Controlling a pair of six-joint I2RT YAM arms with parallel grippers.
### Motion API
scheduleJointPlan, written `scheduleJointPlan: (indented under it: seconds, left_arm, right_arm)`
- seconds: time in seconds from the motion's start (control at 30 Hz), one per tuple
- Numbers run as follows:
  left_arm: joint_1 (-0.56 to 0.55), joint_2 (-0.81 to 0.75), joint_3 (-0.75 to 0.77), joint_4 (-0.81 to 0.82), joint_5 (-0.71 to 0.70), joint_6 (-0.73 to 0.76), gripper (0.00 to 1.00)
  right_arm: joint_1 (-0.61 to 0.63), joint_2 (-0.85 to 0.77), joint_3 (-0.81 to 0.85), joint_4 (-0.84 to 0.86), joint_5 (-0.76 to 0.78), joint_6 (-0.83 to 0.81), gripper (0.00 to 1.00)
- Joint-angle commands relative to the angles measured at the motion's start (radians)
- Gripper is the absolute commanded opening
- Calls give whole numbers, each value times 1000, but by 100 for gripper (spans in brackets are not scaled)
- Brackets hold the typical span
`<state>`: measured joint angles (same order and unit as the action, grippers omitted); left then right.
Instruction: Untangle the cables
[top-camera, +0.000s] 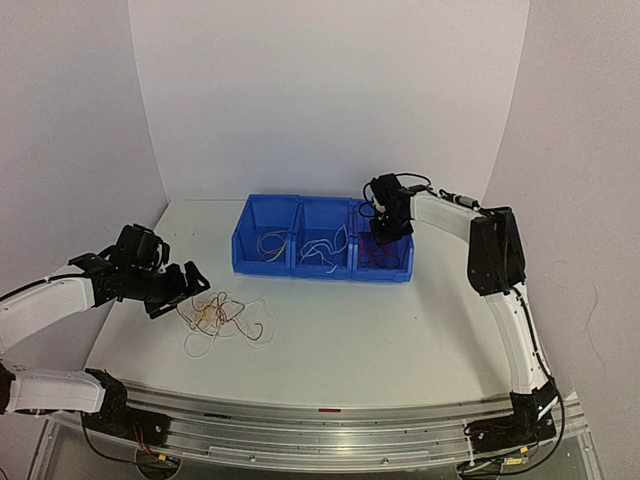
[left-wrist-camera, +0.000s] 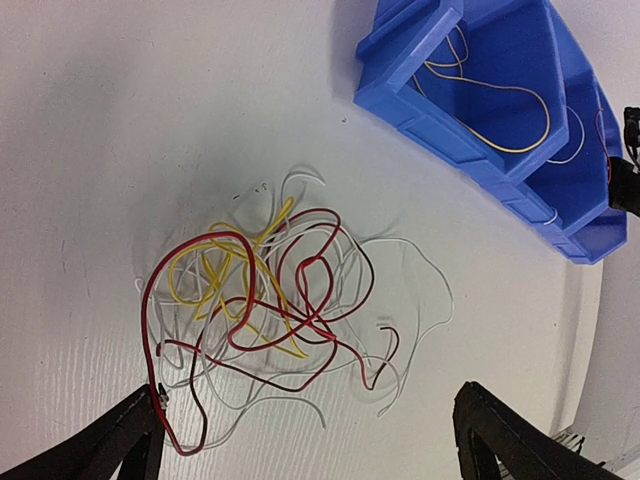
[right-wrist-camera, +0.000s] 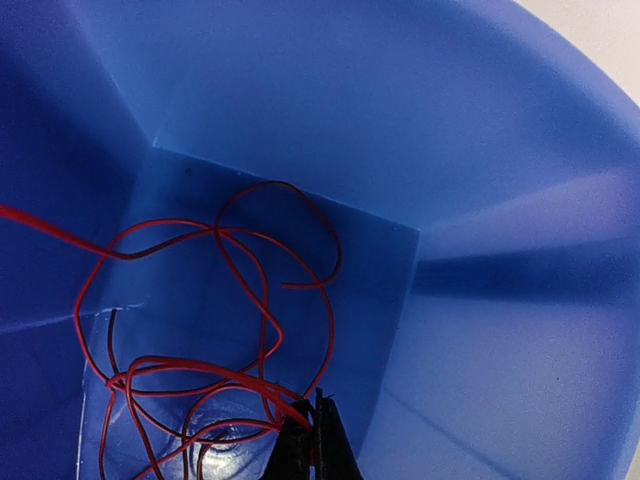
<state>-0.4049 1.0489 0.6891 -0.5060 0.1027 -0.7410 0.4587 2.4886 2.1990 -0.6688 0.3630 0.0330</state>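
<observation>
Tangle of thin red, white and yellow cables (top-camera: 222, 318) lies on the flat white table (top-camera: 350, 340), near-left of the blue plastic three-compartment bin (top-camera: 322, 268) and apart from it. The tangle has no single heading. Its wider spread runs left-right in the top view, and a white loop trails to the near-left. Bin long axis runs left-right. A yellow-tan cable (left-wrist-camera: 500, 112) is coiled in the left compartment, white cables (top-camera: 325, 248) in the middle and red cables (right-wrist-camera: 200, 300) in the right.

Left gripper (top-camera: 182, 290) is at the tangle's left edge with its black fingers (left-wrist-camera: 500, 430) spread wide. In the wrist view the tangle sits between and beyond them, and a dark red loop touches the left finger. The fingers don't touch the table.

Right gripper (right-wrist-camera: 312, 440) is down inside the right compartment, fingers pressed together, with several red strands (right-wrist-camera: 250, 385) pinched at the tips.
</observation>
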Motion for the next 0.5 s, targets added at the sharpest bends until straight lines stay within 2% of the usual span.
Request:
scheduleJointPlan:
  seconds: [0.0, 0.17, 0.33, 0.47]
  left_arm:
    - [-2, -9, -10, 18, 5, -2, 100]
    - [-2, -9, -12, 20, 5, -4, 100]
    - [-2, -23, -20, 21, 5, -9, 100]
    - [-2, -34, -21, 13, 2, -17, 100]
  right_arm:
    - [0, 28, 39, -12, -32, 32, 0]
    - [1, -16, 16, -12, -89, 23, 0]
    - [1, -112, -26, -12, -134, -19, 24]
    - [0, -207, -97, -13, -155, -64, 32]
